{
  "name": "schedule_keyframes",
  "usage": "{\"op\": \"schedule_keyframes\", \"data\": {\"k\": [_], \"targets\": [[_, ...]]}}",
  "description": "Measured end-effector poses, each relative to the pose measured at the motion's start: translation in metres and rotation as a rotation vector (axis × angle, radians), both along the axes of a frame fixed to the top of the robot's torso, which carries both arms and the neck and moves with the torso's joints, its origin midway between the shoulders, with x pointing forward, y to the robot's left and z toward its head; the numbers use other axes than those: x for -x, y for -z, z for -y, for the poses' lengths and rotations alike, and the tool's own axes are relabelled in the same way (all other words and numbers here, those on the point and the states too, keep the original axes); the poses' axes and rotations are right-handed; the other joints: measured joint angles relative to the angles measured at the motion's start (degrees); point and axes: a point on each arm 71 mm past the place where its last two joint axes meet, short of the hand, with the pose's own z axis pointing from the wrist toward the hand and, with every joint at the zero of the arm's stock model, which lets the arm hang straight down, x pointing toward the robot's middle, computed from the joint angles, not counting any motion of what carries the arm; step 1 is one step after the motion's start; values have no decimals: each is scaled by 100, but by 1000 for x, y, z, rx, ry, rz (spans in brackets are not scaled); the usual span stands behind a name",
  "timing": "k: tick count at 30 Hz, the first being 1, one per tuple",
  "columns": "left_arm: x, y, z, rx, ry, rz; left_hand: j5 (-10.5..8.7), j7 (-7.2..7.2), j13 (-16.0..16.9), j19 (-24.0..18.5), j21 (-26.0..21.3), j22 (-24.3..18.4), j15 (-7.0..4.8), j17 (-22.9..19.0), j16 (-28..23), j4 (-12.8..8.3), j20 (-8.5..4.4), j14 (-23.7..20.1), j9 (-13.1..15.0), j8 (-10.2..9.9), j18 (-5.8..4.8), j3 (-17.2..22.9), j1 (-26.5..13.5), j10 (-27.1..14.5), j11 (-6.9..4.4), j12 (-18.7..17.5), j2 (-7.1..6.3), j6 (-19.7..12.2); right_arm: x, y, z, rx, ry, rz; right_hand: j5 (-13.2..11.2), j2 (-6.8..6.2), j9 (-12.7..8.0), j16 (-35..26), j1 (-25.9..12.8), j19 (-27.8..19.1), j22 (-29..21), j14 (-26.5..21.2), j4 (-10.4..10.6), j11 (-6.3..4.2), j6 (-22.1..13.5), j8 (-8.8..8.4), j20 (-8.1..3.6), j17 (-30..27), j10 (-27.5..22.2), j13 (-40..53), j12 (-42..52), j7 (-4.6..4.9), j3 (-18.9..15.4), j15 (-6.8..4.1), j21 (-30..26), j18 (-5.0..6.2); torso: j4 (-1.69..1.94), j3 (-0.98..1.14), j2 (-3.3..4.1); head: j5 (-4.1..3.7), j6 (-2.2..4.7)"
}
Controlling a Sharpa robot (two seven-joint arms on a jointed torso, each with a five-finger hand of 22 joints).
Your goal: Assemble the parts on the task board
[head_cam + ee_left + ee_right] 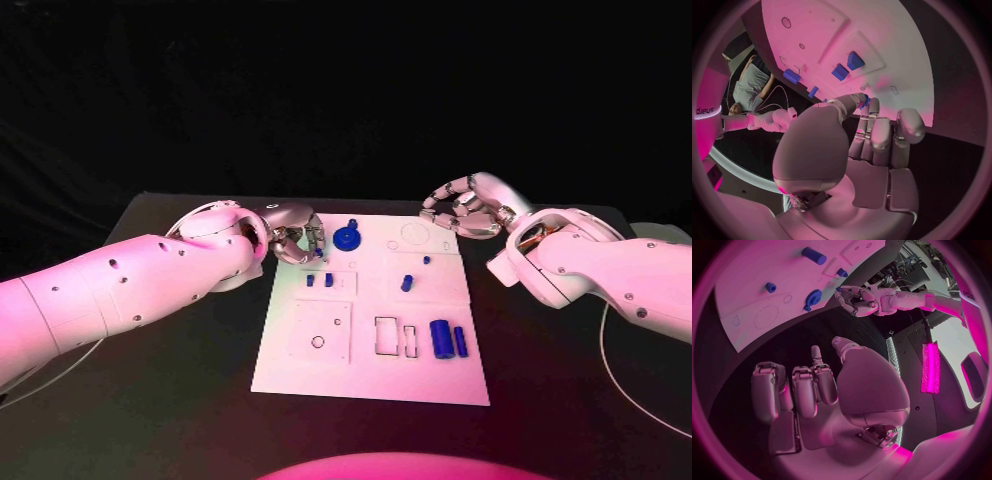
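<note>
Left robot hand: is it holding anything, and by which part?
The left robot hand pinches a small blue part at its fingertips; which end cannot be told.

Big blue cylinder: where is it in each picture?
Head view: big blue cylinder, near right part of the task board.
Left wrist view: by the board's edge, past two blue blocks.
Right wrist view: at the board's end far from the right hand.
Shared landmark: the white board.

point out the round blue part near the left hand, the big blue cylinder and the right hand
round blue part (348, 239): head view, middle of its disc.
big blue cylinder (441, 339): head view, middle of its side.
right hand (464, 207): head view, middle of the curled fingers.
</note>
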Motion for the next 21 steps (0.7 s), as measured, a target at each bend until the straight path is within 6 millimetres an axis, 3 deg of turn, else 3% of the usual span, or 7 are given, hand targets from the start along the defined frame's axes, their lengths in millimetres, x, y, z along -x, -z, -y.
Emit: {"op": "schedule_keyframes", "data": {"k": [21], "targets": [[-1, 10, 7, -3, 2, -33, 0, -20, -4, 0, 0, -18, 0, -16, 0, 16, 0, 0, 0, -20, 1, -16, -30, 9, -9, -19, 30, 18, 0, 0, -1, -1, -2, -1, 0, 0, 0, 0, 0, 0, 4, 0, 0, 0, 0, 0, 0, -2, 0, -1, 0, 0, 0, 0, 0, 0, 1, 8, -4, -17, -23]]}}
